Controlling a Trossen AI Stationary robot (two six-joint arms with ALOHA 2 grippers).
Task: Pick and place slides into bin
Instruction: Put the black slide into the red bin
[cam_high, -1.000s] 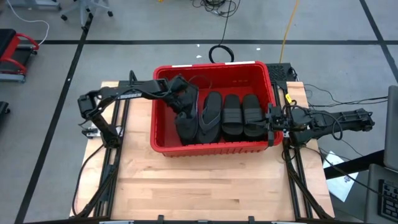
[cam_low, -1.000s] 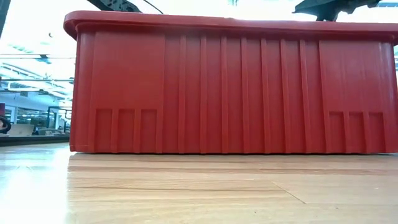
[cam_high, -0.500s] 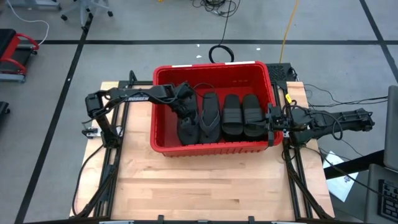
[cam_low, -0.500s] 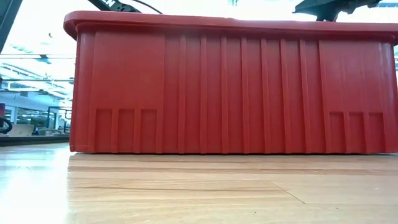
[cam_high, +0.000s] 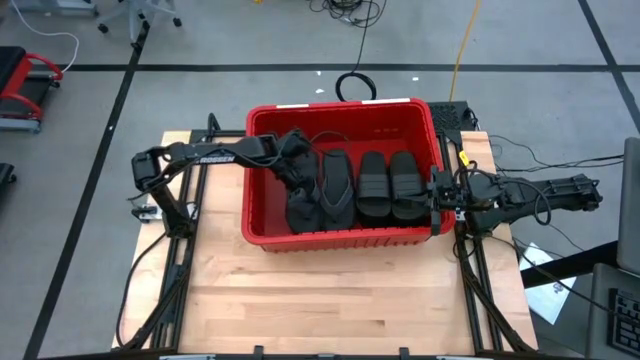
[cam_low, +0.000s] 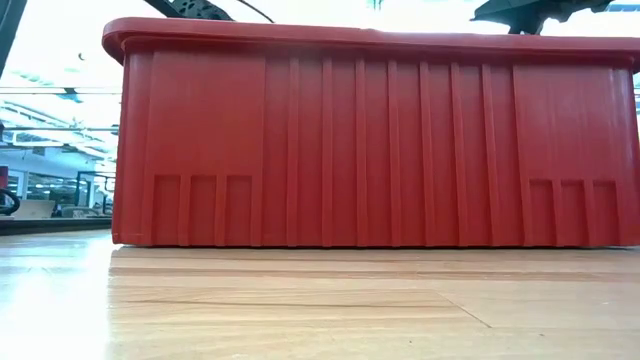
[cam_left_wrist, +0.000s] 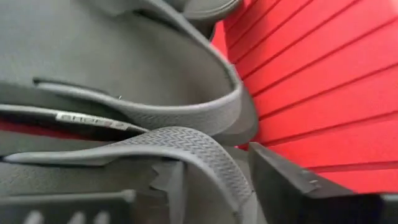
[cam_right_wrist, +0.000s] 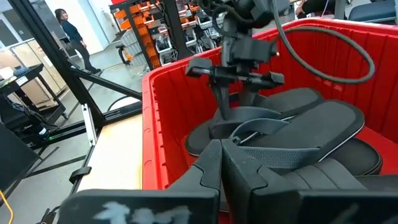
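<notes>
Left end effector (cam_high: 297, 182) down inside the red bin (cam_high: 262, 232), fingers spread over a flip-flop (cam_high: 302, 208), right end effector (cam_high: 437, 193) pressed together at the bin's rim, sandals (cam_high: 388, 186) lined up alongside

From table height the bin (cam_low: 370, 135) shows only its near wall, which hides everything inside it; its right end is cut off by the picture's edge. Both arms appear there only as dark scraps above the rim. From above, the left gripper (cam_high: 296, 178) merges with the black slides (cam_high: 345, 188) under it, so whether its fingers touch one cannot be told. How many slides lie stacked along the bin's left wall cannot be counted. The left wrist view shows two flip-flop straps side by side, the bin wall at the right.
</notes>
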